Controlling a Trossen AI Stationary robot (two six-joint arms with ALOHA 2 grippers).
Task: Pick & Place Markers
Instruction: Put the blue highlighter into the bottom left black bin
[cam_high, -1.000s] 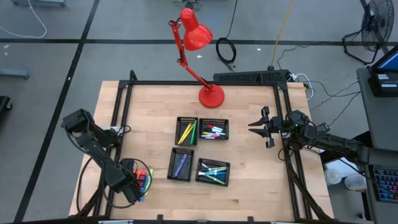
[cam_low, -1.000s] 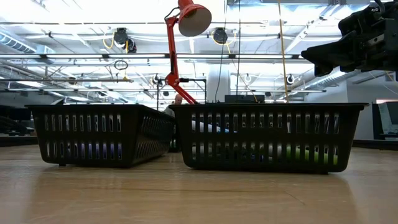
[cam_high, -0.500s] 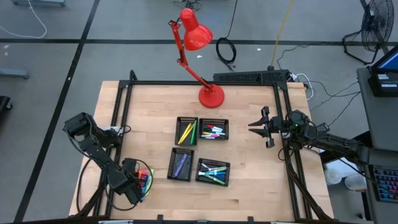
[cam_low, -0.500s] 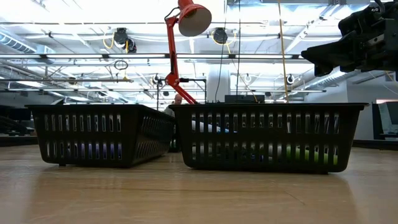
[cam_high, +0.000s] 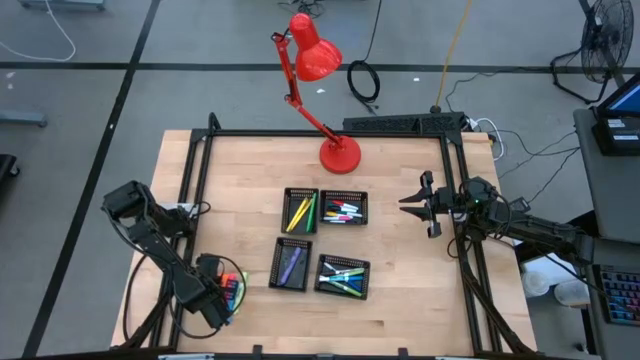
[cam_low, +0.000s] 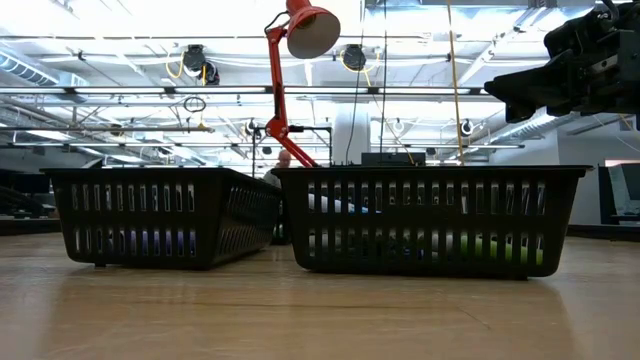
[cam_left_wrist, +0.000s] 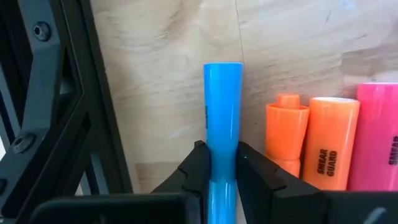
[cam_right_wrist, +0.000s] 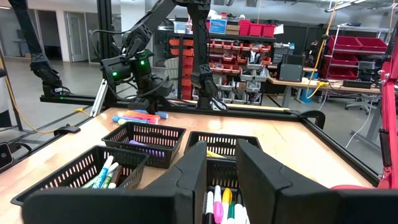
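Observation:
Loose markers (cam_high: 232, 286) lie in a small heap at the table's near left corner. My left gripper (cam_high: 218, 297) stands over them, pointing steeply down, shut on a blue marker (cam_left_wrist: 222, 112). Beside the blue one lie orange markers (cam_left_wrist: 333, 146) and a pink marker (cam_left_wrist: 380, 137), parallel to it on the wood. My right gripper (cam_high: 405, 203) hovers level above the table's right side, open and holding nothing; its fingers (cam_right_wrist: 186, 168) point toward the trays. My left gripper pinches the blue marker's two long sides (cam_left_wrist: 222, 169) between its two fingers. They come from above, slanting steeply down, and lie across the marker. The marker lies flat on the wood, parallel to the orange markers; its far end (cam_left_wrist: 222, 68) juts out past the fingertips.
Four black mesh trays (cam_high: 291, 264) with sorted markers stand mid-table. A red desk lamp (cam_high: 338, 152) stands behind them. A black frame rail (cam_left_wrist: 56, 93) runs close beside the blue marker along the table's left edge. Bare wood lies between the heap and the trays.
My left gripper has tipped a little steeper over the heap of markers. The right arm has kept still.

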